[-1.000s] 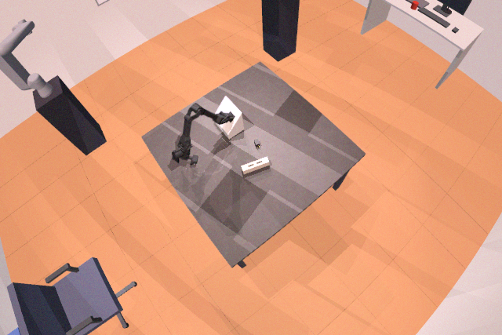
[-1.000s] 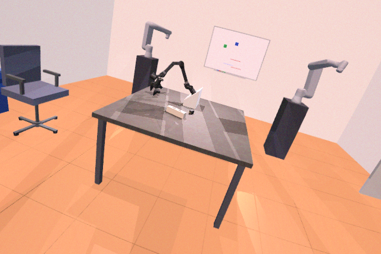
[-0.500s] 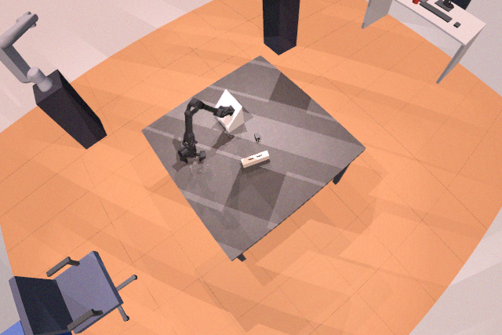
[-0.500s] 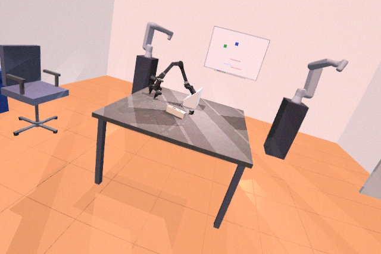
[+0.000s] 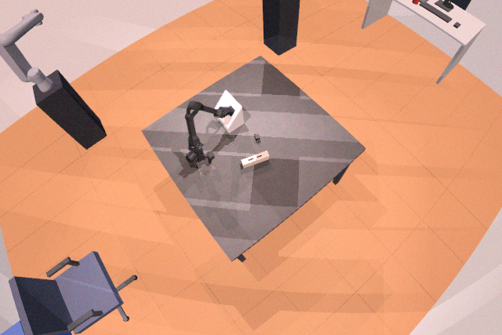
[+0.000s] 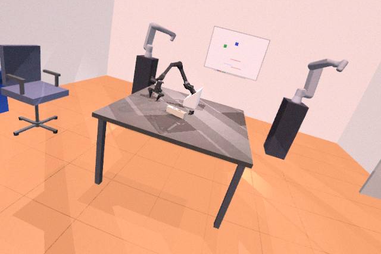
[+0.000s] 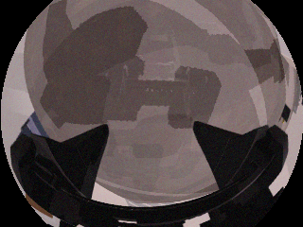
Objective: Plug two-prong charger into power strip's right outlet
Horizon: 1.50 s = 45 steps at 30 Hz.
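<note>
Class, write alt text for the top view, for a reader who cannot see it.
Seen from above, a black robot arm's open, empty gripper hovers low over a grey table, left of a white power strip. A small dark charger lies loose just beyond the strip, beside the arm's white base block.

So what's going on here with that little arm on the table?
A small black robot arm is set up to plug a charger into a white power strip, but it hasn't picked anything up yet. Its hand is wide open and empty, hanging low over the grey table, off to one side of the strip. The charger sits loose on the table a little beyond the strip, not touching it, and both are out of the wrist camera's sight.
</note>
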Each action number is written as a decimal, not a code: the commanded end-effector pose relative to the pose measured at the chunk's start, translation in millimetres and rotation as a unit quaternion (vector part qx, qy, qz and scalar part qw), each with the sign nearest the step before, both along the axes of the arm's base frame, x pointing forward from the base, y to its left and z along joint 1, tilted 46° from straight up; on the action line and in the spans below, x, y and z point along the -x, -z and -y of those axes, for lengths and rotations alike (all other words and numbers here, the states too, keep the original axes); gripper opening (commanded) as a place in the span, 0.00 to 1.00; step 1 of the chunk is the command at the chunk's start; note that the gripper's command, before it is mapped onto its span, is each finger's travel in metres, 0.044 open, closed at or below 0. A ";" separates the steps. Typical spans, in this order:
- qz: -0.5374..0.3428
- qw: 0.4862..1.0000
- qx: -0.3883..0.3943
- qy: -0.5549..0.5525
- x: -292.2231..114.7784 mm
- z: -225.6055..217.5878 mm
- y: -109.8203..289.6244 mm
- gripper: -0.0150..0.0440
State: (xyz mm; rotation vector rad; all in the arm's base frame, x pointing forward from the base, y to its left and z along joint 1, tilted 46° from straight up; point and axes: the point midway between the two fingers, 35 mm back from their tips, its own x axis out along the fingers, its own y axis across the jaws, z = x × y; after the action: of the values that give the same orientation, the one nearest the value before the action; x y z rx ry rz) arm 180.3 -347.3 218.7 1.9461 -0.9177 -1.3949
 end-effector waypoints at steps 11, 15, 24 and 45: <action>-0.096 0.989 -0.026 -0.111 -51.5 -35.2 37.5 1.00; -0.122 0.982 -0.030 -0.144 -64.7 -47.1 46.7 1.00; -0.185 0.958 -0.033 -0.217 -90.9 -75.4 66.8 1.00; -0.329 0.852 -0.019 -0.407 -136.6 -153.6 114.7 1.00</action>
State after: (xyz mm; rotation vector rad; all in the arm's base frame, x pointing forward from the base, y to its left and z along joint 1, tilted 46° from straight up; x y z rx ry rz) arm 313.9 -204.7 113.7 1.4555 0.1784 -1.3681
